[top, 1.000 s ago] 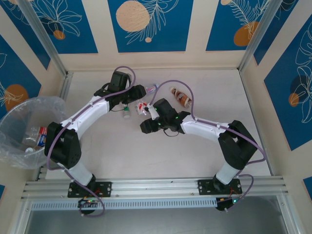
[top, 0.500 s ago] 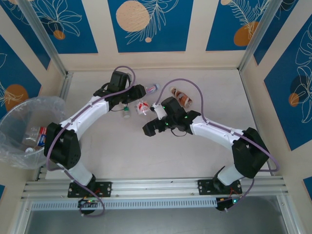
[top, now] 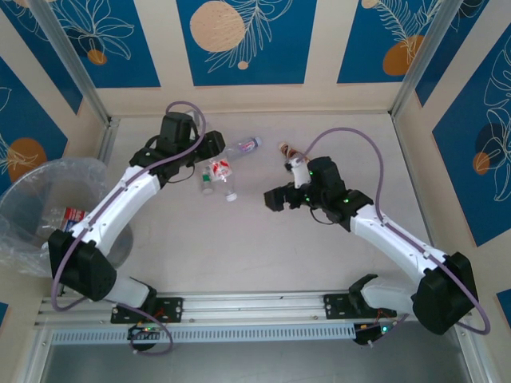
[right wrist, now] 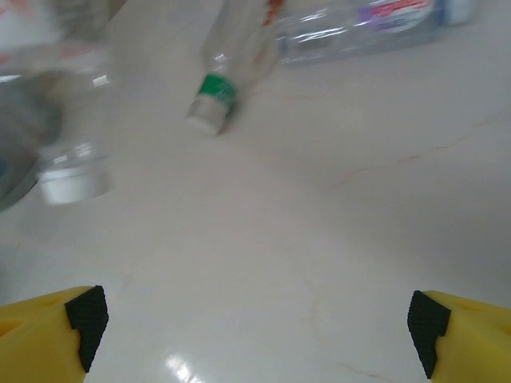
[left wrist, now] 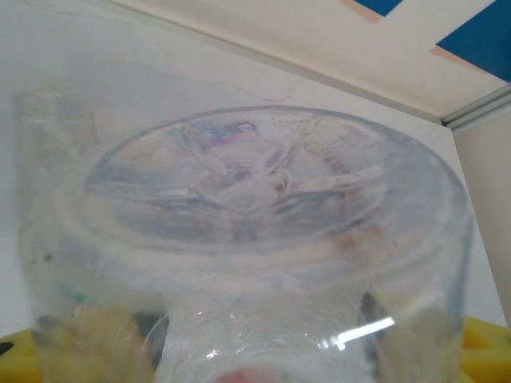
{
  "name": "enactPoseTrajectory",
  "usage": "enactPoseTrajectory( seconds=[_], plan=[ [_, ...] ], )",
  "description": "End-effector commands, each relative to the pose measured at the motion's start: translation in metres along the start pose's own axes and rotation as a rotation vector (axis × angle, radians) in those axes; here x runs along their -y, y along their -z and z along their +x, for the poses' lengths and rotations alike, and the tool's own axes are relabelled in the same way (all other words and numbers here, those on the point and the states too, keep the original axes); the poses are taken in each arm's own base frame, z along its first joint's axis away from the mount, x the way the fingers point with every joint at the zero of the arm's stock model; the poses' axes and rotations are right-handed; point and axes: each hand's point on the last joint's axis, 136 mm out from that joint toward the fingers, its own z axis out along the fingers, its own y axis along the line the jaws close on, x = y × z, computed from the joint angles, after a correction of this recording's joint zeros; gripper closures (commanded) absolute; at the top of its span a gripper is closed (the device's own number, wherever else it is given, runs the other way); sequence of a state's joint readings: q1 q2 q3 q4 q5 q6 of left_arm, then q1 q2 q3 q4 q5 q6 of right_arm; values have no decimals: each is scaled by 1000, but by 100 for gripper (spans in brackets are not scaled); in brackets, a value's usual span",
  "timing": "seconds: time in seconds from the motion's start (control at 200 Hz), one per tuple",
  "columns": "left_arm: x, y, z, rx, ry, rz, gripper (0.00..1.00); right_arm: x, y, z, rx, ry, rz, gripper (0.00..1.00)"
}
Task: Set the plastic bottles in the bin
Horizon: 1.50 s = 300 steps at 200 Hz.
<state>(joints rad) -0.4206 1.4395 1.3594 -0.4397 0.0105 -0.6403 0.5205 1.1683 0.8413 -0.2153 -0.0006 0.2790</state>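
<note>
The left hand (top: 211, 155) is closed around a white-capped bottle (top: 224, 175) with a red label, far back on the desk (top: 239, 255) and left of centre. In the left wrist view the clear ribbed base of this bottle sits right in front of the lens, between the yellow fingers (left wrist: 32, 347). A bottle with a green band at its neck lies just beside it on the left, and a bluish-labelled bottle (top: 244, 146) lies a little farther back, to the right. The right hand (top: 274, 198) is open near the middle of the desk, its yellow fingers spread wide with bare surface between them and pointing toward these bottles. A brown-labelled bottle (top: 291, 152) lies behind the right arm's wrist, partly covered by it. The bin (top: 24, 187) stands off the desk's left edge, well apart from both hands, with a few bottles (top: 68, 217) already lying in its crinkled liner.
</note>
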Motion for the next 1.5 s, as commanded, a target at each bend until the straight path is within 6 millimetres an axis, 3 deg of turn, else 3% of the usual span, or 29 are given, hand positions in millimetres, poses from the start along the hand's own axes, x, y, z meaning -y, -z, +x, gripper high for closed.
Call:
enactPoseTrajectory(
  seconds=[0.0,0.06,0.12,0.445,0.965,1.215,1.495],
  plan=[
    [-23,22,-8,37,-22,-83,36,51,7,-20,138,-218,192,1],
    [-30,31,-11,52,-19,-101,36,73,12,-17,159,-304,282,1],
    [-37,40,-14,65,-14,-120,36,83,13,-13,171,-347,315,1],
    [-59,101,-40,128,16,-114,36,89,5,-12,179,-406,318,1],
    [-88,209,-108,344,-82,-318,36,115,4,-9,209,-515,395,1],
    [-116,268,-144,470,-141,-588,36,115,4,-10,209,-509,388,1],
    [-150,330,-169,582,-219,-936,36,117,1,-11,209,-516,381,0]
  ],
)
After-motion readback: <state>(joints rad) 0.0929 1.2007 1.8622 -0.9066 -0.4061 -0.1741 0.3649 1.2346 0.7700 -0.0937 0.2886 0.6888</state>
